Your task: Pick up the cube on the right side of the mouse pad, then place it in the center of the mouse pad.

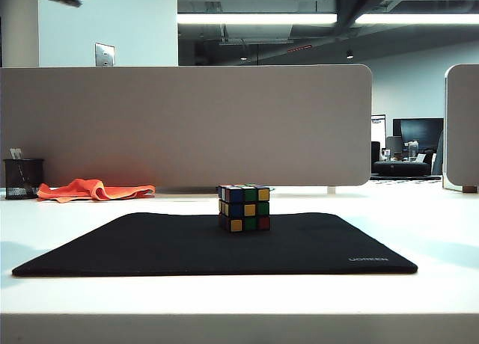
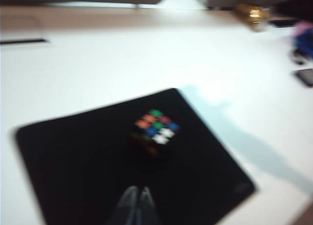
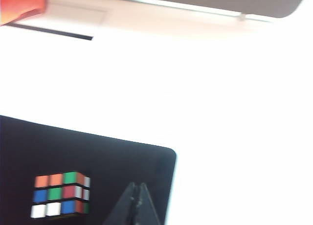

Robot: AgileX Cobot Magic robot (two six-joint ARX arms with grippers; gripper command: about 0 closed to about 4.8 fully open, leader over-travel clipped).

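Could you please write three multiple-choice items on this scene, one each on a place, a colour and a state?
1. Where is the cube?
A. On the mouse pad
B. On the orange cloth
C. On the bare table

2. What colour is the cloth by the divider?
A. Blue
B. Orange
C. Green

3. How are the left hand and right hand?
A. Both shut, holding nothing
B. Left gripping the cube
C. Both wide open

Answers: 1 A, the cube stands on the black pad; 2 B, it is bright orange; 3 A, each wrist view shows fingers pressed together, apart from the cube.
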